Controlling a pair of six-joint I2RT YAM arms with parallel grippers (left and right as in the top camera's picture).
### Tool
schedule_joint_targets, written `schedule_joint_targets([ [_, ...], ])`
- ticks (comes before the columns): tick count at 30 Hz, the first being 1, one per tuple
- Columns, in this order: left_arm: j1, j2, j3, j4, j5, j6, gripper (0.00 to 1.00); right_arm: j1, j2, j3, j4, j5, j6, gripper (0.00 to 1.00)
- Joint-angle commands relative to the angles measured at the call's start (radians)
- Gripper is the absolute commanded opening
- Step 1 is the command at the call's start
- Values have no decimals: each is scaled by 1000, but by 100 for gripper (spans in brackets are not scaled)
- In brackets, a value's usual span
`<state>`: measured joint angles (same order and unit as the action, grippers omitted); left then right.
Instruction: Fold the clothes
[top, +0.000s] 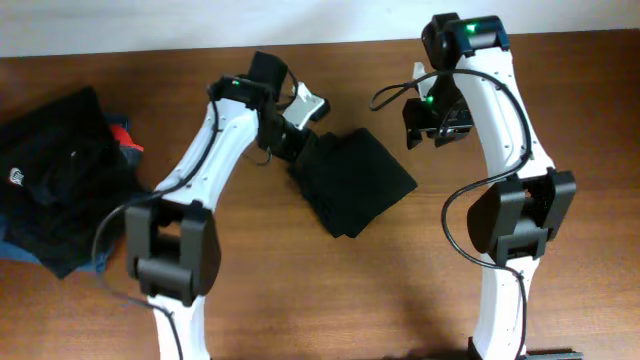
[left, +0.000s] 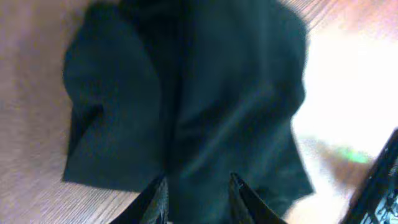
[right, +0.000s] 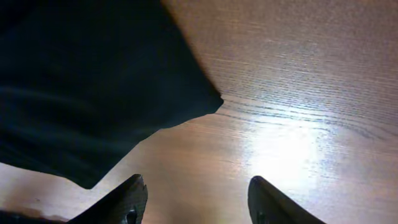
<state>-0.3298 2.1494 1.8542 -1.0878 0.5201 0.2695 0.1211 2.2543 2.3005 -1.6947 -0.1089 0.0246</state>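
Note:
A black shirt (top: 352, 182) lies folded into a rough square on the wooden table (top: 560, 100), between the two arms. My left gripper (left: 199, 186) is at the shirt's upper left edge. Its fingers (left: 158, 200) stand a little apart, with the dark cloth (left: 186, 93) showing below and between them, and I see no fold pinched. My right gripper (right: 196, 186) is open over bare wood just right of the shirt's corner (right: 214, 99), with nothing between its fingers.
A loose pile of more black clothes (top: 60, 185) lies at the table's left edge, with a white logo (top: 18, 178) and a red patch (top: 120, 135) showing. The right arm's black cable (top: 455, 215) loops out towards the folded shirt.

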Motion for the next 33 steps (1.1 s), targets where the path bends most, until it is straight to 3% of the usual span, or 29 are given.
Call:
schedule_joint_targets([
  [1, 1, 95, -6, -5, 8, 16, 32, -4, -23, 11, -5, 6, 6, 58],
  [3, 1, 127, -6, -4, 7, 16, 31, -4, -23, 11, -5, 5, 6, 58],
  [4, 1, 131, -6, -4, 6, 16, 25, -4, -23, 11, -5, 5, 6, 58],
  [5, 3, 138, -6, -3, 3, 16, 8, -4, -23, 11, -5, 5, 6, 58],
  [6, 8, 138, -6, -1, 3, 16, 0, -4, -23, 11, -5, 6, 6, 58],
  [12, 61, 135, 14, -5, 4, 4, 1, -4, -23, 11, -4, 11, 6, 61],
  [15, 66, 148, 11, -3, 2, 5, 13, -4, -23, 11, -4, 16, 6, 62],
  [18, 50, 176, 11, -5, -16, 5, 14, -4, -23, 11, -5, 16, 6, 62],
  [21, 36, 204, 9, -5, -20, 5, 23, -4, -23, 11, -5, 16, 6, 63],
  [33, 36, 208, 8, -40, -236, -33, 22, -4, -23, 10, -5, 16, 6, 66],
])
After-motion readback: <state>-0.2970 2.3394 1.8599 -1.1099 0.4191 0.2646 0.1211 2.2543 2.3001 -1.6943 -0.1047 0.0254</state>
